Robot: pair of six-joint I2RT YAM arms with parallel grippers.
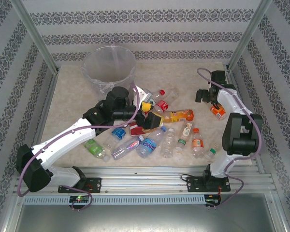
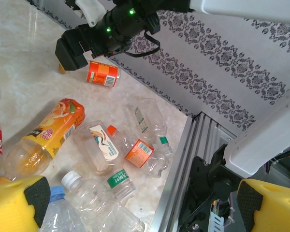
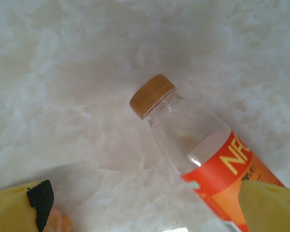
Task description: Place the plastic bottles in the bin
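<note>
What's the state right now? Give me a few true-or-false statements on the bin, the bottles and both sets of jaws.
1. The bin stands upright at the far side of the table, left of centre. True.
2. On the right gripper the jaws are shut on the orange-labelled bottle. False: they stand open, and the bottle lies on the table.
3. On the left gripper the jaws are open and hold nothing. True.
4. The bottles in the middle stand upright. False: they lie on their sides.
5. The orange-labelled bottle has no cap. False: a brownish cap is on it.
</note>
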